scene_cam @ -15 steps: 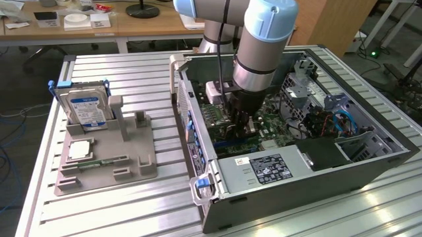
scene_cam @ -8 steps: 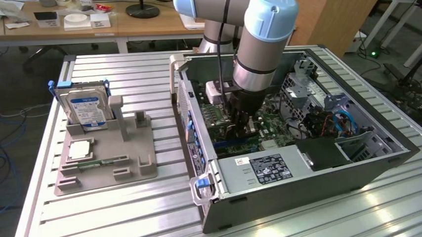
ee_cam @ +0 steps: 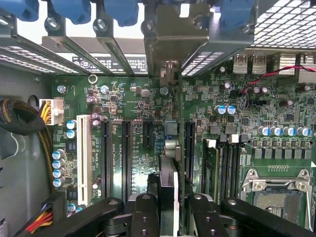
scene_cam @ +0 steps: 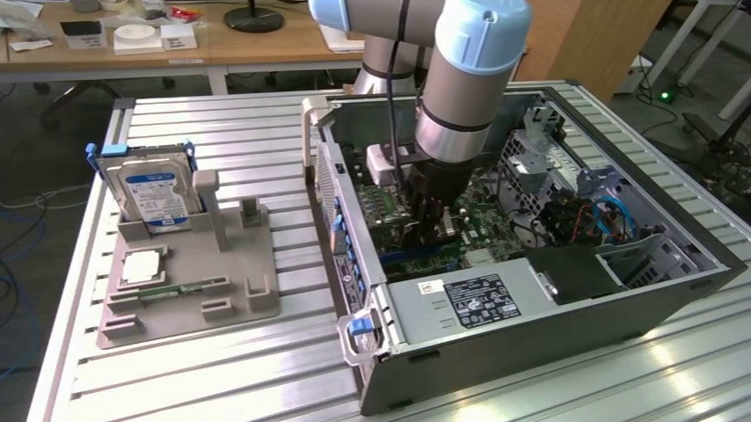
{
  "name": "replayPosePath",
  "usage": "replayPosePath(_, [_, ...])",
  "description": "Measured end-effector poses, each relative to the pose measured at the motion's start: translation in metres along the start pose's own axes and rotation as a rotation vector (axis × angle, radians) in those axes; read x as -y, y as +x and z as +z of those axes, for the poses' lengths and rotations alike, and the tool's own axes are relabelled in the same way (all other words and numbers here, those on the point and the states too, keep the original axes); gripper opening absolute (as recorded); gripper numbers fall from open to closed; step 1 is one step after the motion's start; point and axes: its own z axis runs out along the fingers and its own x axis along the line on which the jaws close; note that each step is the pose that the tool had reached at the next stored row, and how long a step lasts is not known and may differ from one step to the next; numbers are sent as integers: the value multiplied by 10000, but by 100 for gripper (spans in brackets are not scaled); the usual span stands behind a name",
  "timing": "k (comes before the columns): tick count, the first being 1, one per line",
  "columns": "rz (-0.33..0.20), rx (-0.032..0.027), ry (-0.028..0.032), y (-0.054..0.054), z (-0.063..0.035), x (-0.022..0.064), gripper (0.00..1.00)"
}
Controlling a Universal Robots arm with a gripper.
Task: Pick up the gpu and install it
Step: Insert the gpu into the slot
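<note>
Gripper: the black two-fingered gripper (ee_cam: pixel 168 215) on the silver and light-blue robot arm (scene_cam: pixel 463 79) is down inside the open grey computer case (scene_cam: pixel 657 290).
Jaws: partly closed and clamped on a thin card, one black finger (ee_cam: pixel 143 217) on each flat side.
Held thing: the gpu (ee_cam: pixel 167 182), a thin, flat, dark circuit card, is seen edge-on in the wrist view and stands upright between the fingers.
Gpu position: it is over the green motherboard (ee_cam: pixel 123 98), in line with the long black expansion slots (ee_cam: pixel 126 158). A white slot (ee_cam: pixel 84 158) lies off to one side.
Gpu far end: its silvery metal bracket (ee_cam: pixel 170 44) reaches the row of slot openings with blue latches (ee_cam: pixel 74 10) at the case wall.
Seating: I cannot tell whether the card's lower edge is in a slot or just above it.
Nearby on the board: a metal-framed processor socket (ee_cam: pixel 276 192).
Outside the case: on the slatted metal table (scene_cam: pixel 211 378), to the exterior view's left, sits a grey moulded holder (scene_cam: pixel 235 264).
In the holder: a silver hard drive with a blue label (scene_cam: pixel 150 189) stands upright, and a narrow green memory stick (scene_cam: pixel 182 288) stands on its long edge.
</note>
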Motion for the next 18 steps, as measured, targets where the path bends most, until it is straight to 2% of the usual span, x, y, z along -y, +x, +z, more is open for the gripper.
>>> replayPosePath(18, [51,1,15,0,1,-12,27])
